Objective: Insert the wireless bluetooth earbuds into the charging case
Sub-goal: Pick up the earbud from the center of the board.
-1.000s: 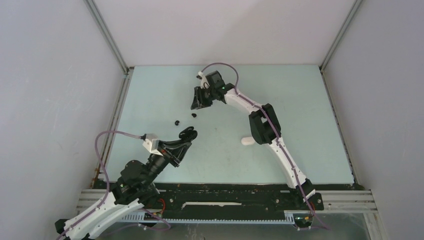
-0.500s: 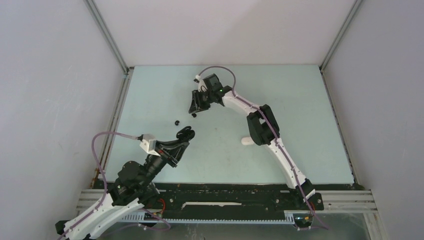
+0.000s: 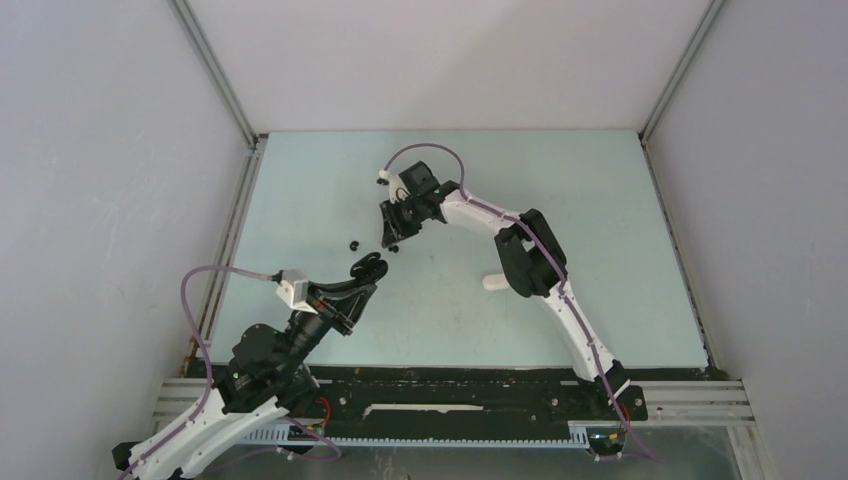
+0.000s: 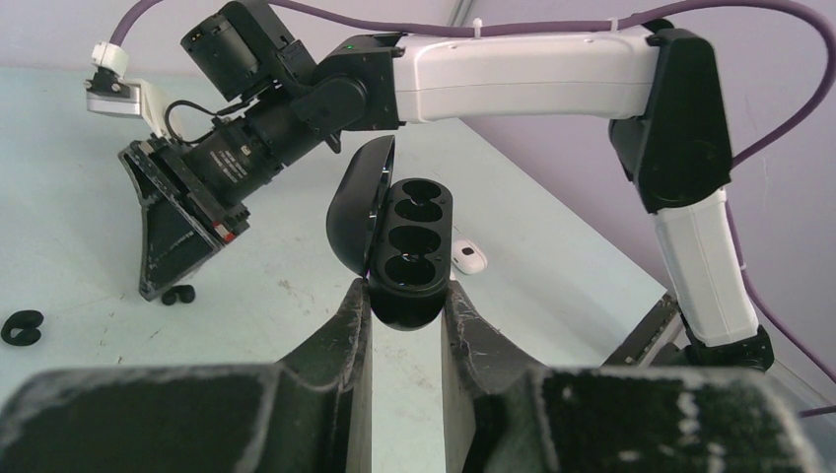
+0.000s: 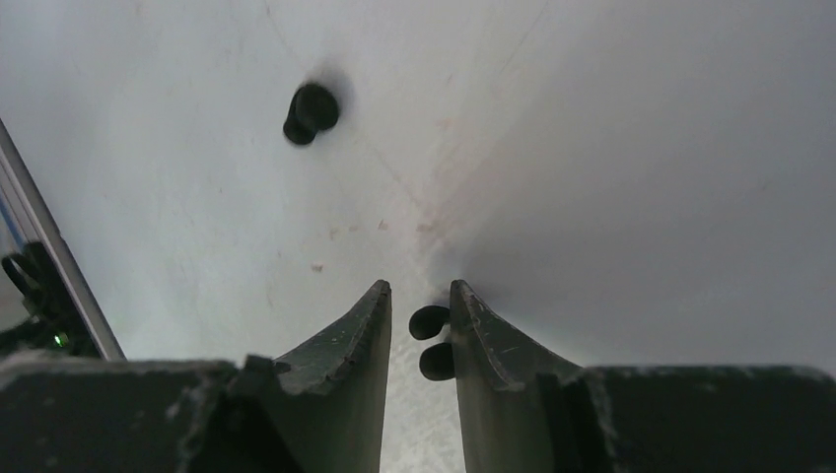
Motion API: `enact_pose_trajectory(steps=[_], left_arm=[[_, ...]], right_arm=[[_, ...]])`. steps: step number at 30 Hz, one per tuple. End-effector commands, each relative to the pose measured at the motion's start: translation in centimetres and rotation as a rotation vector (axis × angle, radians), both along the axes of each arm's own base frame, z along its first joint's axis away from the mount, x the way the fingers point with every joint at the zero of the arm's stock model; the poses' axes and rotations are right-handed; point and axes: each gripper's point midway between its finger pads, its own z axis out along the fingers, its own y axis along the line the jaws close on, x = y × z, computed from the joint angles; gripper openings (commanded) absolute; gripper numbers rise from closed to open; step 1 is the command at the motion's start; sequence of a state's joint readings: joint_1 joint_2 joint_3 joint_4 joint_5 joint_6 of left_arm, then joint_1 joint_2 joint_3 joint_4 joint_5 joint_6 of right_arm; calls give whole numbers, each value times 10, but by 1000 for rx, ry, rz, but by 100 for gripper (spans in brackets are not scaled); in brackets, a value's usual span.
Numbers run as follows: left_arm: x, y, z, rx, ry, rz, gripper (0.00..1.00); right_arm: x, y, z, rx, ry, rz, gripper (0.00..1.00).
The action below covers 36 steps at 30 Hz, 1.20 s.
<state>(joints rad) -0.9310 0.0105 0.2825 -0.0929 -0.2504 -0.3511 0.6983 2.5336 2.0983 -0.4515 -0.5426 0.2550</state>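
Right wrist view: a black earbud (image 5: 431,340) sits in the narrow gap of the right gripper (image 5: 419,293), down on the table (image 5: 611,148).
Bud's position in the gap: it rests against the finger on the right of this view, with a sliver of space left on the other side.
Bud's long axis: its two lobes run along the length of the fingers, so the jaws would pinch across its narrow width.
Right gripper state: jaws slightly apart around the bud, with no firm pinch visible.
Second black earbud (image 5: 312,110): it lies loose on the table, further out and to the left, well apart from the fingers.
Left gripper (image 4: 406,296): it is clamped on the lower end of the black charging case (image 4: 409,246), which is lifted off the table.
Case: its lid is swung open, and two double wells face the left wrist camera.
Which arm is nearer: the right arm is already at the bud.
Direction to the case: seen from above, the case is close by, just nearer and to the left of the right gripper.
Likely next need: pinch, lift, then a short carry near-left to a well.
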Motion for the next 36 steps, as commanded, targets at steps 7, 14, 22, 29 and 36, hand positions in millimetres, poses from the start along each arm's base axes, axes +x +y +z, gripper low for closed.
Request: enact_pose_trajectory(steps=[7, 14, 22, 29, 36], left_arm=[[-6, 0, 20, -55, -38, -28, 0], [-7, -1, 23, -52, -44, -34, 0], [-7, -2, 20, -41, -33, -38, 0], [-5, -2, 19, -42, -26, -29, 0], [-4, -4, 14, -24, -18, -31, 0]], right_arm=[[-42, -23, 24, -63, -55, 136, 36], [-21, -32, 75, 28, -203, 283, 41], [-8, -59, 53, -153, -427, 605, 42], [-16, -58, 26, -228, -415, 655, 40], [-21, -54, 13, -250, -394, 653, 38]])
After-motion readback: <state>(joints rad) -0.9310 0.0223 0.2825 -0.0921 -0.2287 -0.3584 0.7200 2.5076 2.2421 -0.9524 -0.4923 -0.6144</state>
